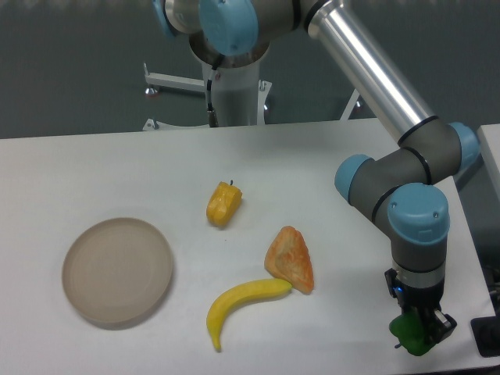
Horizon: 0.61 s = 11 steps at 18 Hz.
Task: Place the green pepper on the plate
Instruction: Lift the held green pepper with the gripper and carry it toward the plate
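The green pepper point(412, 334) is a small glossy bright-green lump at the front right of the table, between the fingers of my gripper point(419, 328). The gripper points down at a slant and its fingers close around the pepper, partly hiding it. I cannot tell whether the pepper rests on the table or is just lifted. The plate point(117, 270) is round, beige-tan and shallow, bare, at the front left of the table, far from the gripper.
A yellow-orange pepper point(223, 204) lies mid-table. A banana point(240, 301) and an orange wedge-shaped toy point(291, 258) lie between the plate and the gripper. The table's right edge and a dark object point(487, 337) are close to the gripper.
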### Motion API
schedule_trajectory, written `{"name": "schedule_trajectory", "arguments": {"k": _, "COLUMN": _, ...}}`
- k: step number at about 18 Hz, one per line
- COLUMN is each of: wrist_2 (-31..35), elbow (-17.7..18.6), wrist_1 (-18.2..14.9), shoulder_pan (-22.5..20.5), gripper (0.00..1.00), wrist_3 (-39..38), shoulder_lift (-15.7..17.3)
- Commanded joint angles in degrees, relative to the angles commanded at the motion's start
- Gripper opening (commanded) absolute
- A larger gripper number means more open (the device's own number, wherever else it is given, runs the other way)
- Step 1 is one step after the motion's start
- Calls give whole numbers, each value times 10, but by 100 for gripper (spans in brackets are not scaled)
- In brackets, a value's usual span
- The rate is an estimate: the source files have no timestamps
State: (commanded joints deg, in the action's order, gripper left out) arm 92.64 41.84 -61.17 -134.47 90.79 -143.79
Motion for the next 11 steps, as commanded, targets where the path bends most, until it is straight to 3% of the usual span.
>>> {"name": "schedule_trajectory", "arguments": {"k": 6, "wrist_2": -25, "elbow": 16, "wrist_1": -4, "shoulder_pan": 2, "gripper": 33, "wrist_3": -9, "shoulder_lift": 17}}
{"name": "schedule_trajectory", "arguments": {"k": 11, "wrist_2": -44, "elbow": 99, "wrist_1": -7, "shoulder_pan": 7, "gripper": 33, "wrist_3": -61, "shoulder_lift": 89}}
